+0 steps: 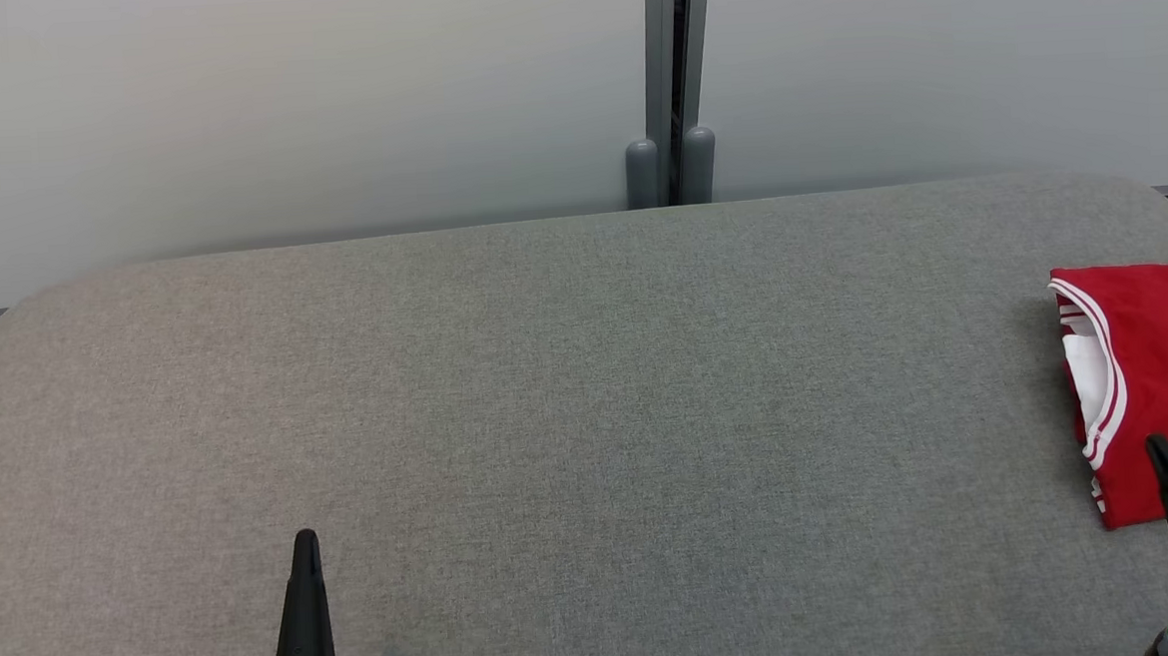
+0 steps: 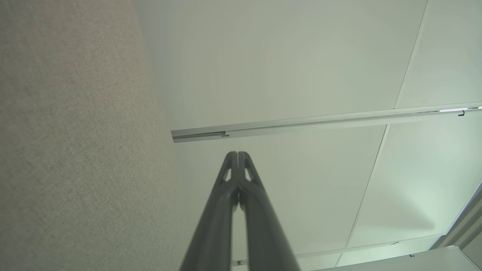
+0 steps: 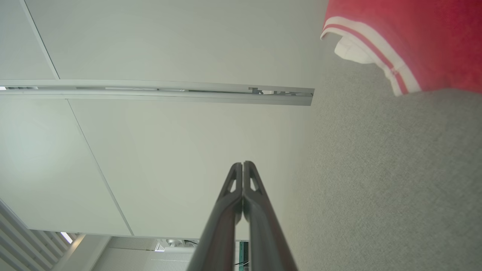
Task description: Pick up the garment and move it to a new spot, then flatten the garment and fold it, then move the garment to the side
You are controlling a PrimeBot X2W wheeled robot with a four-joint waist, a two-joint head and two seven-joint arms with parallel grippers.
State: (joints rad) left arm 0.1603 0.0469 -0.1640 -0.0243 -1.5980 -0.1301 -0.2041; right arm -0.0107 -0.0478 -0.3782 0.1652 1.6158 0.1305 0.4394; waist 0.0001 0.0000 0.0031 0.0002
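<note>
Head view: folded red garment (image 1: pixel 1161 368), white-striped trim, on grey table (image 1: pixel 568 399).

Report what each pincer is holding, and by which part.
Nothing is held. The left pincer and the right pincer are both shut on air, fingers pressed together. The red garment lies folded on the grey surface, ungripped.

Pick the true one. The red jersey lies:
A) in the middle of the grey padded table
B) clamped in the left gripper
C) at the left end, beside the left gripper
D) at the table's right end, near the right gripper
D: the red jersey lies folded at the right end of the grey padded table, close to the shut right gripper.
</note>
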